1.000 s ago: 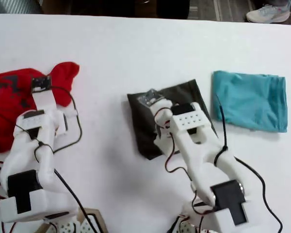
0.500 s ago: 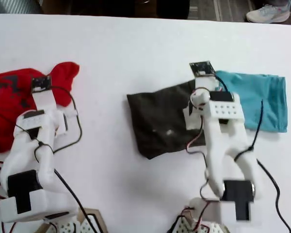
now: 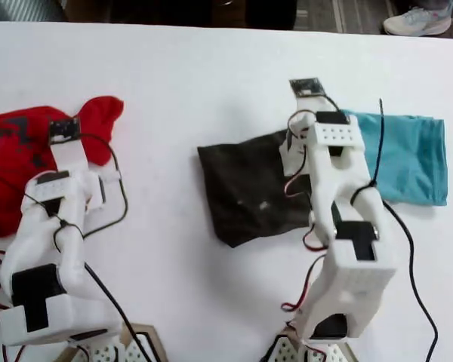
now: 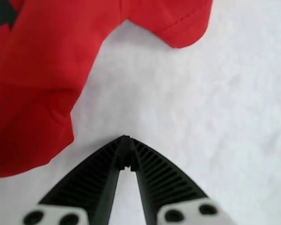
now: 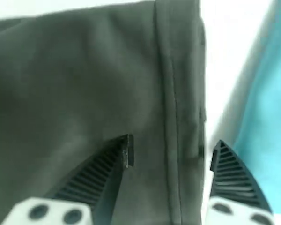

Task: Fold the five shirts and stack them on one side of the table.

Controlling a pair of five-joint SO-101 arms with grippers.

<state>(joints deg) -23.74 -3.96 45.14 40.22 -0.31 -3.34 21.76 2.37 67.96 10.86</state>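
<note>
A folded dark grey shirt lies mid-table, with a folded teal shirt just to its right. My right gripper is open, its fingers straddling the dark shirt's hemmed edge beside the teal shirt. In the high view the right gripper sits over the gap between both shirts. A crumpled red shirt lies at the far left. My left gripper is shut and holds nothing, resting on bare table beside the red shirt. In the high view the left gripper is over the red shirt's right part.
The white table has bare room along the back and between the red and dark shirts. Cables trail from both arms. A small brown box corner sits at the front edge. A shoe stands on the floor beyond the table.
The right arm has swung from over the dark shirt's middle to its right edge, next to the teal shirt. The dark shirt lies as it did before. The left arm has stayed still.
</note>
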